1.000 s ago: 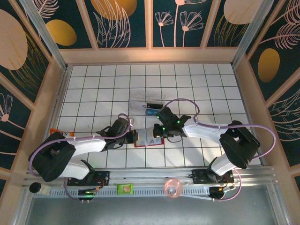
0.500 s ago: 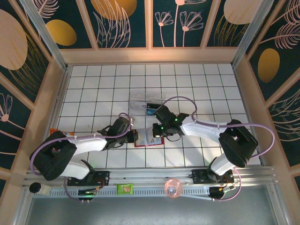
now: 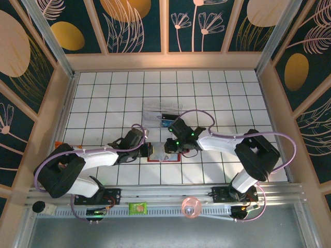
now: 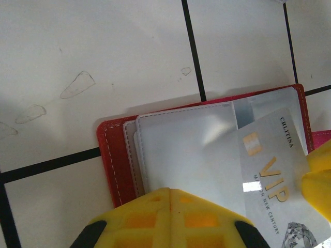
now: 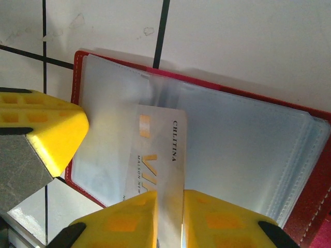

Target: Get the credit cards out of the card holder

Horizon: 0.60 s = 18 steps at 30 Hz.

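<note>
Card holder [image 4: 111, 165]: red leather-look cover, matt, pale stitching. Sleeves [image 4: 191, 150]: clear plastic, glossy, faintly cloudy. Card [image 4: 274, 175]: silver plastic, shiny, gold lettering. Desk [image 4: 103, 51]: white, smooth, semi-gloss, black grid lines, few scuffs. Right end effector [image 5: 169, 227] pads [image 5: 222, 222]: yellow matt plastic.

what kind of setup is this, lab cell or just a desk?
Likely a purpose-built robot cell, not a desk: white gridded tabletop, wooden-framed walls with floral panels, left arm and right arm mounted on an aluminium rail.
</note>
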{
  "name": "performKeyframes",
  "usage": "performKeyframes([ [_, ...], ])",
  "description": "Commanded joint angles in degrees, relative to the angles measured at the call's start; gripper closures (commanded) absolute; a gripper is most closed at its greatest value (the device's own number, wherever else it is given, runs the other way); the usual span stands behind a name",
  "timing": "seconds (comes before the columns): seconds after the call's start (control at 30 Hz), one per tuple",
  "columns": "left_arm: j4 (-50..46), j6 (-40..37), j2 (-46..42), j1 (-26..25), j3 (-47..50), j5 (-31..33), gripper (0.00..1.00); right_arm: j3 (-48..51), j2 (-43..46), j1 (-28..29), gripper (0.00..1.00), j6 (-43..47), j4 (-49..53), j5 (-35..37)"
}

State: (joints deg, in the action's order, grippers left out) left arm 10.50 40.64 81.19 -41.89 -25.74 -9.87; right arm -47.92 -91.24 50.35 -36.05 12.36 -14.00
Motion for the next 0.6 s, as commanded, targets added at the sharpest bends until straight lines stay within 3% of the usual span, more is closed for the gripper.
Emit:
performKeyframes([
  [0.0,-1.3,-0.9,1.4,0.0,-0.3,-0.2,1.00,1.3,-0.6,-0.9,0.78,-0.7,-3.2,-2.4],
  [0.57,-2.0,-0.7,1.5,0.0,-0.8,-0.6,1.00,3.6,-3.3,-2.4,0.69,-0.5,-5.0,-4.3],
])
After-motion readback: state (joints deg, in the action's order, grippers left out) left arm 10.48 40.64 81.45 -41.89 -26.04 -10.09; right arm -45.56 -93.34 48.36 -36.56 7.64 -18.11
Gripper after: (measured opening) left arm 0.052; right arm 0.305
